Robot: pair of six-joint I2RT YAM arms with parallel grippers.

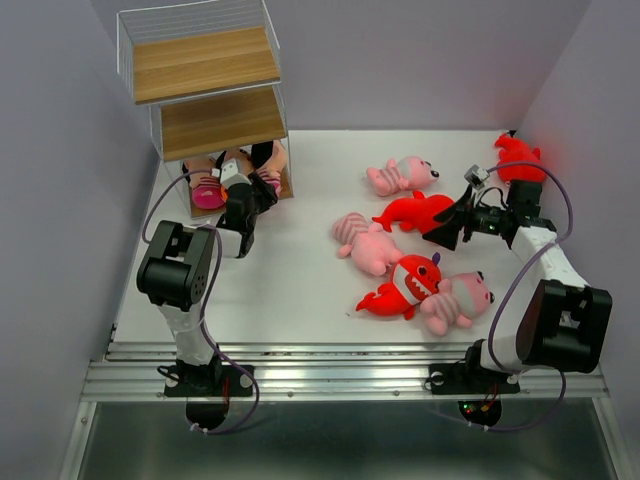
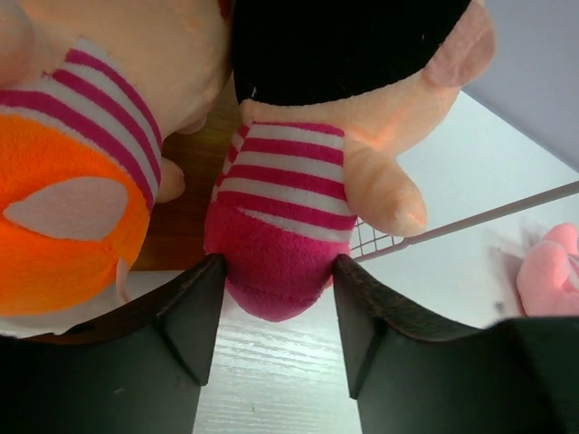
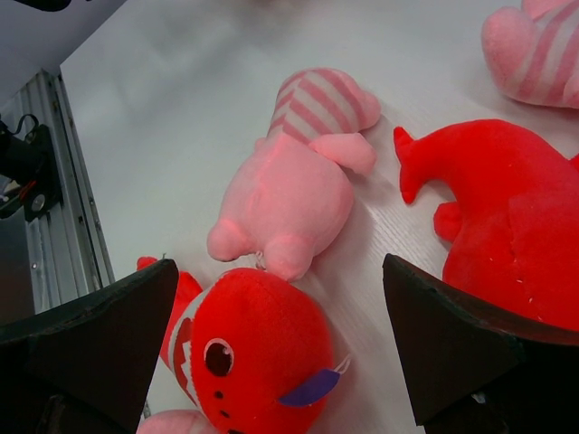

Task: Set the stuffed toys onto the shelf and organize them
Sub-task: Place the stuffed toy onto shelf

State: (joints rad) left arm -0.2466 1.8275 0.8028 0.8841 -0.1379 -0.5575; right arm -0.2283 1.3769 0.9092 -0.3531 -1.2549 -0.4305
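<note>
Squeezes pink bottom of black-haired plush doll in pink stripes (image 2: 289, 172) between left gripper (image 2: 278, 263) jaws, on lowest board of tall brown wooden shelf with white wire frame (image 1: 215, 120) (orange-bottomed doll (image 2: 63, 226) just beside). Holds right gripper (image 3: 279, 269) jaws wide, empty, above soft red shark (image 3: 253, 344) and pink striped plush animal (image 3: 289, 190) on white table (image 1: 300, 290).

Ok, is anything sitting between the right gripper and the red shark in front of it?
Nothing visible. The right gripper is open with the red shark directly at its fingertips and nothing lying between them. A pink striped animal lies beyond the shark, and a second shark lies to the near side; neither blocks the way.
</note>
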